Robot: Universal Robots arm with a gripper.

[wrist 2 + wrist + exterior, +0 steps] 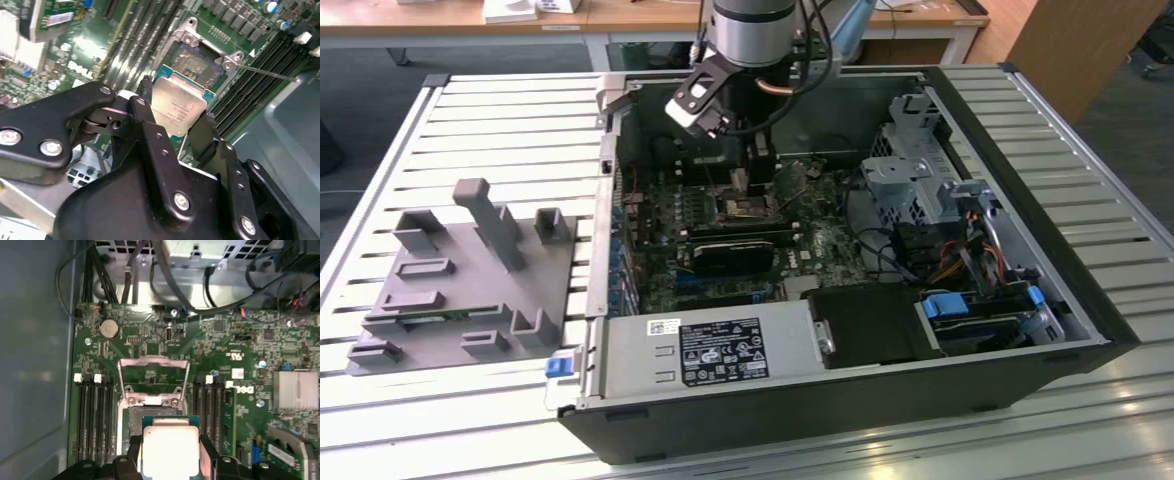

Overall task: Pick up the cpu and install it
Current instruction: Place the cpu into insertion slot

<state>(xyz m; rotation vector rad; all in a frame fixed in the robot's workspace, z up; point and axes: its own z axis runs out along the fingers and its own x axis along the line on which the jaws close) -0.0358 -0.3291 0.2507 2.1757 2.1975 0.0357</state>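
The cpu (178, 106), a flat square chip with a silver top and pale rim, is held between the two black fingers (145, 116) of my gripper (175, 121), which is shut on its opposite edges. It hangs just above the motherboard, next to the open metal-framed socket (201, 56). In the first wrist view the cpu (170, 446) partly covers the socket (134, 421), whose load frame (153, 364) is flipped up. In the exterior view my gripper (755, 178) reaches down into the open computer case (1067, 300) over the socket (750, 208).
Black memory slots (93, 415) flank the socket on both sides. A silver heatsink (298, 390) sits nearby, and cables (165, 275) and a drive cage (914, 150) crowd the case. A grey fixture block (467, 270) lies on the slatted table at the exterior view's left.
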